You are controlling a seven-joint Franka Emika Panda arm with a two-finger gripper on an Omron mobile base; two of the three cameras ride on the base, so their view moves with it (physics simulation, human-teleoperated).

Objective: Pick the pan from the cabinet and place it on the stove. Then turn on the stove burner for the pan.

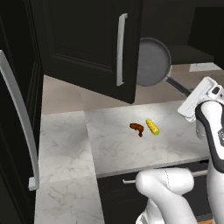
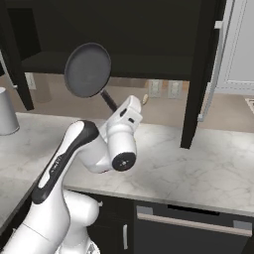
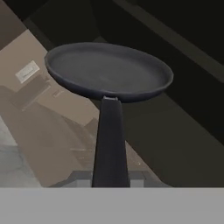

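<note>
Hand (image 2: 120, 115) holds one pan (image 2: 88, 69) by the far end of its handle (image 2: 108, 102), lifted in the air in front of the open cabinet (image 2: 149, 30), above the worktop (image 2: 198, 163) and touching nothing else. Pan is tipped so its inside faces both base cameras. Fingers show on either side of the handle, closed on it.

Left base view only: one corn cob (image 1: 152, 126) and one brown sausage-like piece (image 1: 137, 127) lying just beside each other on the worktop (image 1: 118, 148), well below the pan (image 1: 153, 62). Also one open cabinet door (image 1: 94, 43) with a vertical silver bar handle (image 1: 121, 49), its edge overlapping the pan's left rim, plus a second long silver bar (image 1: 19, 118) on a dark door at the left edge.

Right base view only: one grey cylinder (image 2: 7, 111) at the left edge on the worktop, and a white door (image 2: 237, 44) at top right.

Hand view: pan (image 3: 108, 72) seen along the handle (image 3: 109, 140), dish shallow and empty, dark cabinet interior behind
</note>
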